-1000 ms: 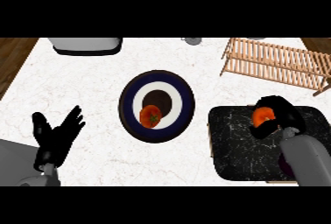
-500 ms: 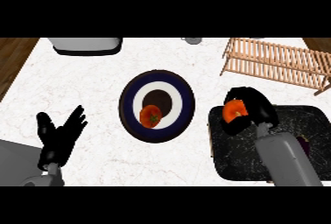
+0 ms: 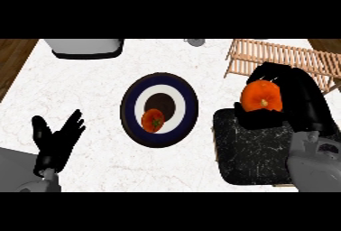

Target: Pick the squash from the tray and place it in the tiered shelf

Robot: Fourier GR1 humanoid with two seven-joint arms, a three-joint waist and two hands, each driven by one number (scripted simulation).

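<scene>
Orange against black, the squash (image 3: 262,98) sat inside the curl of our right hand (image 3: 293,97), fingers and thumb wrapped round it, off the dark tray (image 3: 256,155) that lay just below those fingers. We judged the pick done and the carry about half made: the wooden tiered shelf (image 3: 279,61) stood just beyond the fingertips, nothing yet set in it, so the placing and release were left. Our left hand (image 3: 57,137) rested near the lower left, fingers spread and straight, holding nothing. Well to the left of the holding fingers lay a blue-rimmed plate (image 3: 160,109) with a tomato (image 3: 153,120) on it. White marbled counter (image 3: 80,85) ran under everything, wood showing at its far corners.
</scene>
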